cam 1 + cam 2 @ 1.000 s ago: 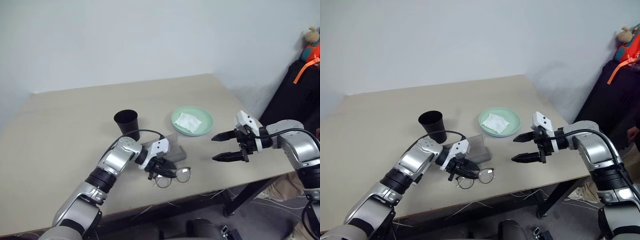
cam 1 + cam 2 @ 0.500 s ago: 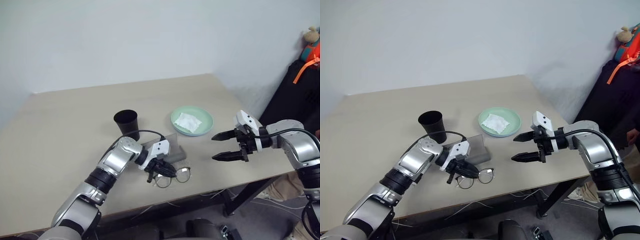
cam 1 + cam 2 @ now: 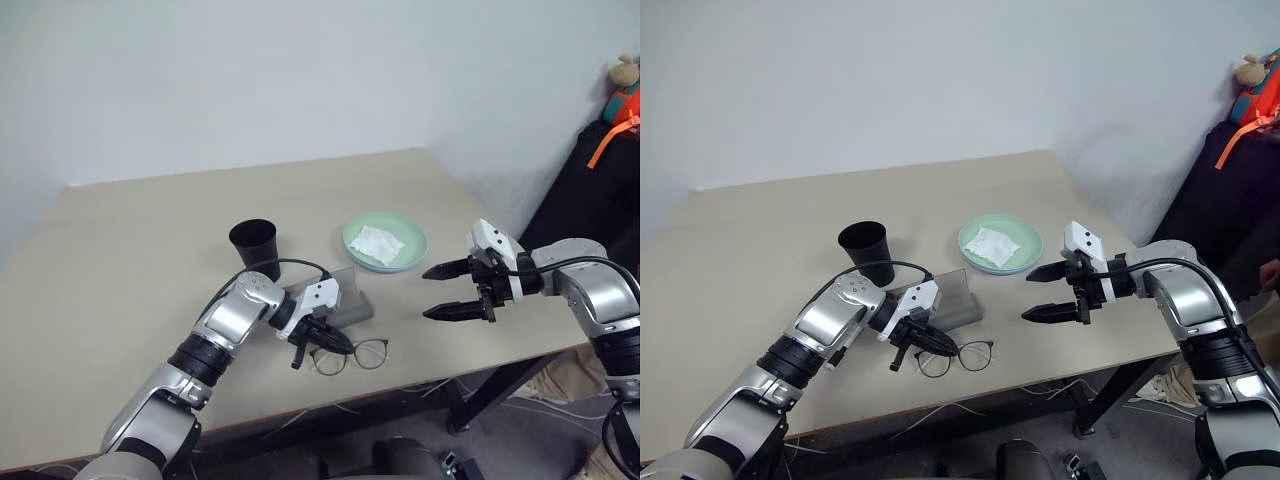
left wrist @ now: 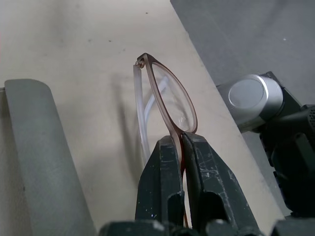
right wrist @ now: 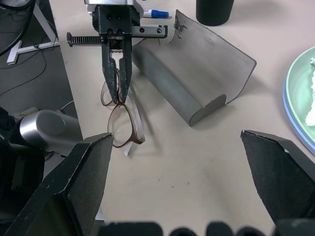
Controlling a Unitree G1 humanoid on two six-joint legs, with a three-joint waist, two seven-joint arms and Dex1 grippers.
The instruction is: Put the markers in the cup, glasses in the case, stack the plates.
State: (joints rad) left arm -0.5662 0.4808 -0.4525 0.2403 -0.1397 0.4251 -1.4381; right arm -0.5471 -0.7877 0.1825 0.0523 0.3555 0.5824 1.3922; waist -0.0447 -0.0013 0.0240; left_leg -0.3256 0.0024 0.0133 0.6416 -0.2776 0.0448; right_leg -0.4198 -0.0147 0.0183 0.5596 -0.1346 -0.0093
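Note:
The glasses (image 3: 362, 354) lie near the table's front edge, and my left gripper (image 3: 322, 343) is shut on their frame by the bridge (image 4: 181, 139). Just behind them the grey case (image 3: 347, 300) lies with its lid up. The black cup (image 3: 254, 245) stands upright further back to the left. A mint green plate (image 3: 416, 243) sits to the right, with a light blue rim (image 5: 286, 114) showing under it. A blue-capped marker (image 5: 155, 13) lies behind my left hand. My right gripper (image 3: 430, 292) hangs open above the table, right of the case, with nothing in it.
A crumpled white napkin (image 3: 377, 243) lies in the green plate. The table's front edge (image 3: 400, 385) runs close to the glasses. Beyond the right edge are a dark object and a stuffed toy (image 3: 625, 85). Bare tabletop stretches left and back.
My left gripper has closed on the glasses' frame, and the glasses have shifted slightly to the right. The right arm has stayed still.

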